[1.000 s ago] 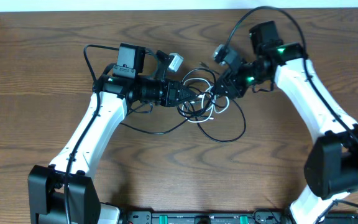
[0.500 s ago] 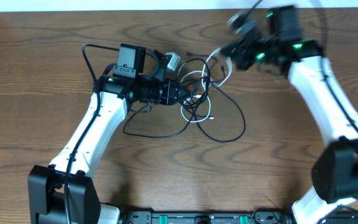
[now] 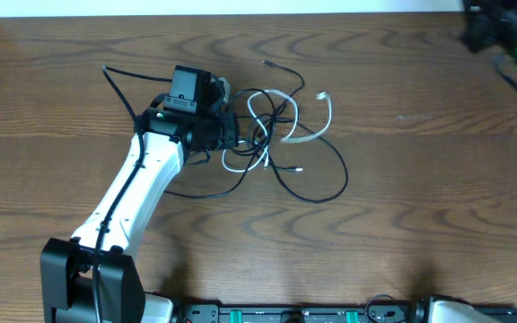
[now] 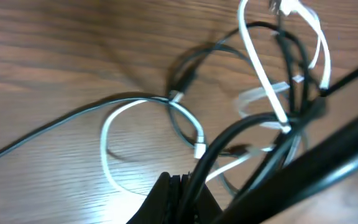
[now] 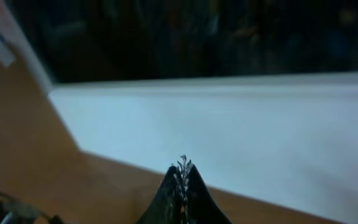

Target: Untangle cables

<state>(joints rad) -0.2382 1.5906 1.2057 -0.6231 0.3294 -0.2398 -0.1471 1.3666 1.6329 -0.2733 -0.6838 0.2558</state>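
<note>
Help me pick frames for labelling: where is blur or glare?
Overhead: cables sharp, evenly lit; right arm smeared in the top right corner. Left wrist: white cable soft, near black strands out of focus, glare on the table lower left. Right wrist: soft throughout, right gripper dark against a bright backdrop.

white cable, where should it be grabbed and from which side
On the white cable, grip the free arc near its plug end, where it bows out from the black cords. Come down from the right arm's side; the left end effector holds the tangle opposite.
</note>
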